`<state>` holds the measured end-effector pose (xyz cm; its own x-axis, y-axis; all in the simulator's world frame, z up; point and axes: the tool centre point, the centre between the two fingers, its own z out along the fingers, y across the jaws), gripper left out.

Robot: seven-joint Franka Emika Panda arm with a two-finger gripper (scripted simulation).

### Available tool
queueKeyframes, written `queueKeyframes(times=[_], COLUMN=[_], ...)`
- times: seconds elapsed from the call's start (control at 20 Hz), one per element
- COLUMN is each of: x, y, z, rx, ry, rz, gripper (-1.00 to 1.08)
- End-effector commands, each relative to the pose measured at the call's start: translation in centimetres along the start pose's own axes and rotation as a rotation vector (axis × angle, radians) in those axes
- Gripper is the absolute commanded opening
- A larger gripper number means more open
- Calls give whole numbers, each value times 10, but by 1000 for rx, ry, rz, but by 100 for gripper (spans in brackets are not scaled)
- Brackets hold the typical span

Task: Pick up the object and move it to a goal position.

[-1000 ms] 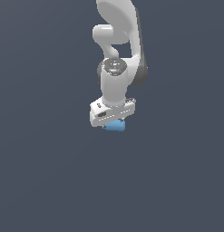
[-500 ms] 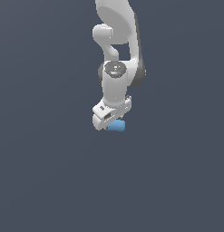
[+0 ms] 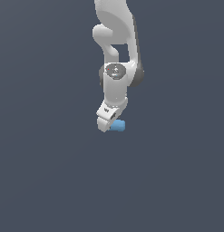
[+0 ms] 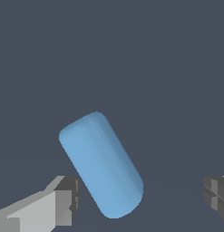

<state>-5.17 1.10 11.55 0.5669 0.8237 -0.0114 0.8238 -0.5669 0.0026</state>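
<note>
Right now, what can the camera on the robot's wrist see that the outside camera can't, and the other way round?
Only the wrist view shows the gripper from inside: two fingertips standing apart with the light-blue block lying slantwise between them, a gap showing on one side. It also shows the block's full rounded shape. Only the exterior view shows the white arm reaching down from above, with the gripper tilted over the block, which it partly hides. Both share the block, the gripper and the plain dark-grey ground.
</note>
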Motion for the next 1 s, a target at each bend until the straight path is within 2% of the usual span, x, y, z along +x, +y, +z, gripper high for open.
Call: queueKeyframes(times=[0.0,0.55,0.95], x=[-2,-8,-10], y=[-4,-22,-30], z=[4,19,25], rx=[0,0,0], ry=[1,7,11], rz=[-72,-367,-493], gripper=[100,100,100])
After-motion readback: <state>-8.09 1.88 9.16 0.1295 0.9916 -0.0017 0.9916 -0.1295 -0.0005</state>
